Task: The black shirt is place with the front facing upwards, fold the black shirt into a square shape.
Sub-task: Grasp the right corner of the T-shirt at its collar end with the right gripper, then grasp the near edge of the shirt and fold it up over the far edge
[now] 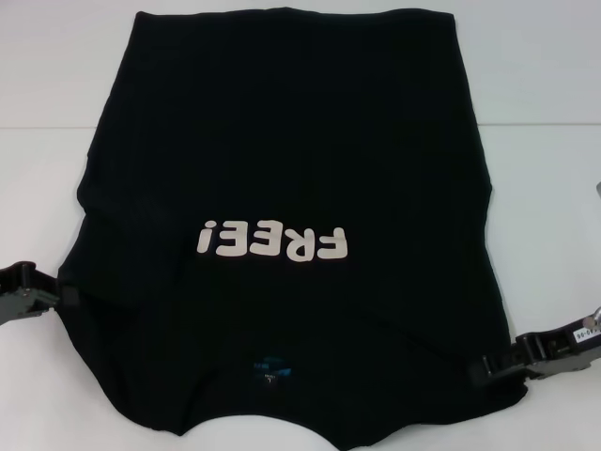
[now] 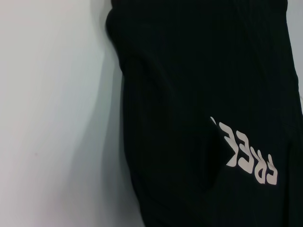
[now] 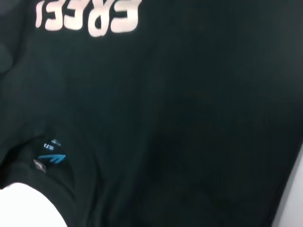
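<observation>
The black shirt (image 1: pixel 282 141) lies flat on the white table (image 1: pixel 56 94), front up, its neck end nearest me. Its white "FREE!" print (image 1: pixel 272 242) reads upside down from here, and a small blue neck label (image 1: pixel 269 369) sits below it. My left gripper (image 1: pixel 52 296) rests at the shirt's left edge near the shoulder. At the right edge, also near the shoulder, is my right gripper (image 1: pixel 493 366). The left wrist view shows the shirt (image 2: pixel 199 71) and its print (image 2: pixel 246 153). In the right wrist view I see the shirt (image 3: pixel 189 118), the print (image 3: pixel 87 16) and the label (image 3: pixel 52 158).
Bare white table shows on both sides of the shirt and beyond its far hem. A faint seam (image 1: pixel 545 125) runs across the tabletop at the back. The shirt's near edge reaches the front of the head view.
</observation>
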`<state>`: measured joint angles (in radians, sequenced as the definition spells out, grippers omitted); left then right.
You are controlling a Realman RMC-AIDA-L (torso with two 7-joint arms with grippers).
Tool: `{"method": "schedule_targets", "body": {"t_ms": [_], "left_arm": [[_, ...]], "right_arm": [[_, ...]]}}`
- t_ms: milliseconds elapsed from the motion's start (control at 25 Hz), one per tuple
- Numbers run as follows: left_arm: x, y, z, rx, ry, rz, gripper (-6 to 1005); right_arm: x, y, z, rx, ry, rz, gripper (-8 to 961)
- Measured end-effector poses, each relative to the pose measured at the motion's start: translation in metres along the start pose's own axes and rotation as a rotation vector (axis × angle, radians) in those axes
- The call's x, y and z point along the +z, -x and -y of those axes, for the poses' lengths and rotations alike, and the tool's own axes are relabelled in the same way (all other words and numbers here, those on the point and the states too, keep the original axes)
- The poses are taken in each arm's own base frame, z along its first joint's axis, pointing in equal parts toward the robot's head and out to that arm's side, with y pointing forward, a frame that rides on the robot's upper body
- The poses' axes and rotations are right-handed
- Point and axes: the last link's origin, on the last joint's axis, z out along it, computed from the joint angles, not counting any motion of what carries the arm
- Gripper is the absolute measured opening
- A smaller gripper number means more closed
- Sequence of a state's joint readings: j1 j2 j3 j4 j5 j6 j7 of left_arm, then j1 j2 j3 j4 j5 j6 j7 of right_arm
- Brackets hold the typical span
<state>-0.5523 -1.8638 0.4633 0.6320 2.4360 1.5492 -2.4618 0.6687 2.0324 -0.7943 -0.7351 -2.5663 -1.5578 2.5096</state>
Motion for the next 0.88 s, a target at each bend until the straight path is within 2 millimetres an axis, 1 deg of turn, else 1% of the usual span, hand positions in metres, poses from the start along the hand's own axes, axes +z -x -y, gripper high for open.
{"method": "schedule_targets", "body": {"t_ms": [240, 480, 680, 880], "left_arm": [[0.0000, 0.0000, 0.0000, 0.000, 0.000, 0.000, 28], [0.0006, 0.0000, -0.0005, 0.001, 0.001, 0.001, 28], [0.0019, -0.0010, -0.0023, 0.005, 0.005, 0.002, 29], [0.0023, -0.0020, -0.0034, 0.007, 0.006, 0.002, 29]], "right_arm": [[0.0007, 0.0008, -0.0001, -0.008, -0.007, -0.004, 669], [-0.0010, 0.0053, -0.0033, -0.047, -0.004, 0.019, 587], [-0.0012, 0.0076, -0.0052, -0.058, -0.008, 0.015, 345], [-0.0027, 0.0087, -0.0045, -0.060, -0.013, 0.017, 202]]}}
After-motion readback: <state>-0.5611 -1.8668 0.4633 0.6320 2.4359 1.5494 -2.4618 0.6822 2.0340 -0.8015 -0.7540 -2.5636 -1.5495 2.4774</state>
